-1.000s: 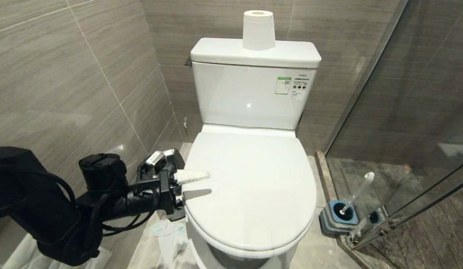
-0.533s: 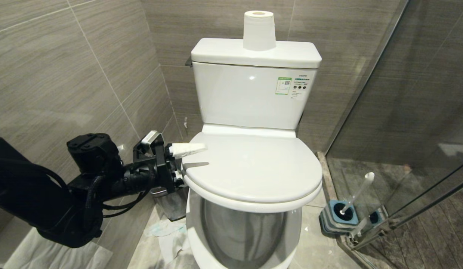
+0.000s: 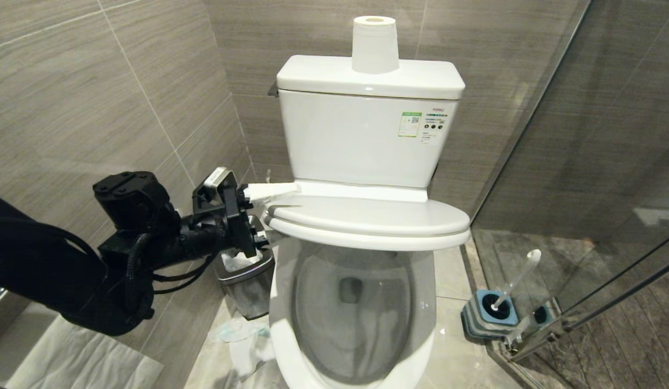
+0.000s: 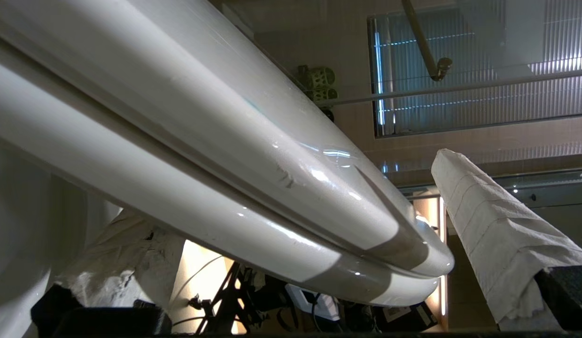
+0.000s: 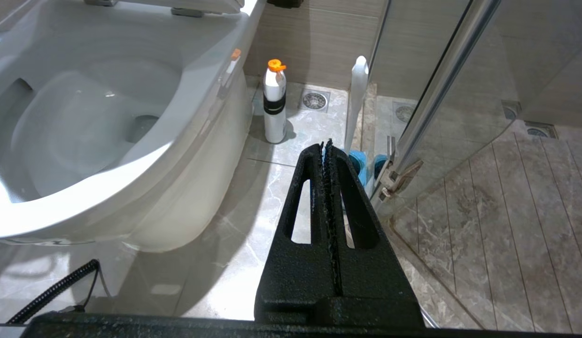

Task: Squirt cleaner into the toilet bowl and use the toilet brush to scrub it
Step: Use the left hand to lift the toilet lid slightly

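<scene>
The toilet bowl (image 3: 351, 302) stands in the middle, on the floor (image 3: 453, 281). Behind it is the tank (image 3: 361, 135), and a paper roll (image 3: 374, 44) stands on top of the tank. The lid and seat (image 3: 366, 221) are tilted up over the back of the bowl. The left end effector (image 3: 261, 202) is at the left edge of the lid and seat, one finger above and one below. A waste bin (image 3: 245, 286) sits on the floor left of the bowl, just under that arm. The toilet brush (image 3: 515, 281) stands in its holder (image 3: 488, 319) on the floor to the right, beside the glass door (image 3: 609, 189). A bottle (image 5: 275, 105) stands on the floor between bowl and brush. The right end effector (image 5: 327, 145) hangs over the floor near the brush.
</scene>
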### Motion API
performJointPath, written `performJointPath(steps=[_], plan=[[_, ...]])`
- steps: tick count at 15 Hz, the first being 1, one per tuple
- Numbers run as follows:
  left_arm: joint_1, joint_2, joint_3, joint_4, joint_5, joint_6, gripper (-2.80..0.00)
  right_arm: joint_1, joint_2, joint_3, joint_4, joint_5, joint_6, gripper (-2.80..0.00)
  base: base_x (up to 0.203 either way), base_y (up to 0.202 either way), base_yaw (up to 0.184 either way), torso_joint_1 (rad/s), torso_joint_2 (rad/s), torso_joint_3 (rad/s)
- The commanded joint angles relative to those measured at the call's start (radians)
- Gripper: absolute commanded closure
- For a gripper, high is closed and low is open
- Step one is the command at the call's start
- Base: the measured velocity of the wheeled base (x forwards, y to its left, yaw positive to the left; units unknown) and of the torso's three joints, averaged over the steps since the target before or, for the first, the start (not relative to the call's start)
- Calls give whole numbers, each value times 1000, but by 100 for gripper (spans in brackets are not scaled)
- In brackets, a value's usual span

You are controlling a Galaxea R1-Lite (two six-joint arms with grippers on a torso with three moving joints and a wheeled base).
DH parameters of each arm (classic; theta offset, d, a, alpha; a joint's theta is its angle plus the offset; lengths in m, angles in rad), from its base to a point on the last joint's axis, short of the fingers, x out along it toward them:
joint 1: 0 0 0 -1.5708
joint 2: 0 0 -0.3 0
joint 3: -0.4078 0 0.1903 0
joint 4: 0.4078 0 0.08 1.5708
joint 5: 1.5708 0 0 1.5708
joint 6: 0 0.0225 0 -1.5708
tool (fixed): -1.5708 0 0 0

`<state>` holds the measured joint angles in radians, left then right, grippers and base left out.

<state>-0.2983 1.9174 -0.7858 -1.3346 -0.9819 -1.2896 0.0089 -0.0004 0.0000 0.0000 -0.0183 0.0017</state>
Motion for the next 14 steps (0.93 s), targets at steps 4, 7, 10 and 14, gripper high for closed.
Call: performJointPath(steps=[4,7,10,14], plan=[[-9,8,-69,25,-6,-7,-280,0,0,2,0,0,0,0,0,0,0,0,0,0],[-16,23,-75,25,-4,-7,-280,0,0,2,0,0,0,0,0,0,0,0,0,0],[-28,23,-87,32,2,-7,-280,0,0,2,0,0,0,0,0,0,0,0,0,0],[-23,12,-118,43,5,-7,-280,0,0,2,0,0,0,0,0,0,0,0,0,0]])
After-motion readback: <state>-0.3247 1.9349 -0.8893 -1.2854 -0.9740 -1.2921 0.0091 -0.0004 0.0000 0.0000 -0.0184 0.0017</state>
